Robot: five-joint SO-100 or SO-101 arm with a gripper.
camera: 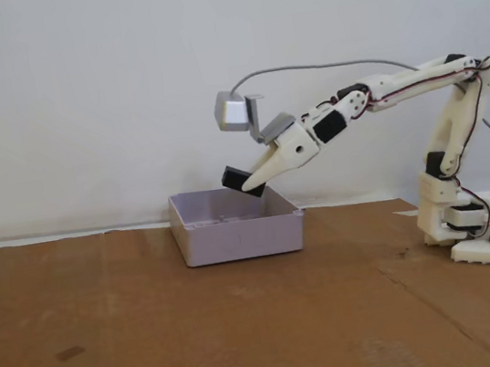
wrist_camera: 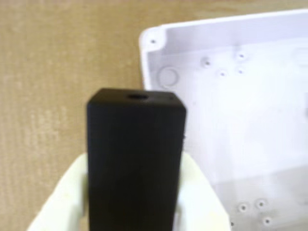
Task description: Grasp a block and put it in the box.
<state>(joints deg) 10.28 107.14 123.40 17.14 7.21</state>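
My gripper (camera: 250, 181) is shut on the black block (camera: 241, 181), holding it in the air just above the box (camera: 238, 236), over its right half in the fixed view. Seen from the wrist view, the block (wrist_camera: 136, 154) stands tall between the two white fingers (wrist_camera: 62, 202), with a small hole in its top face. The box (wrist_camera: 231, 125) lies to the right and beyond the block there, its pale floor and a rounded corner showing. Nothing rests inside the part of the box that I can see.
The box sits on a brown cardboard sheet (camera: 158, 344) covering the table. The arm's base (camera: 472, 223) stands at the right edge of the sheet. A silver-grey camera module (camera: 234, 111) with a cable rides above the gripper. A white wall runs behind.
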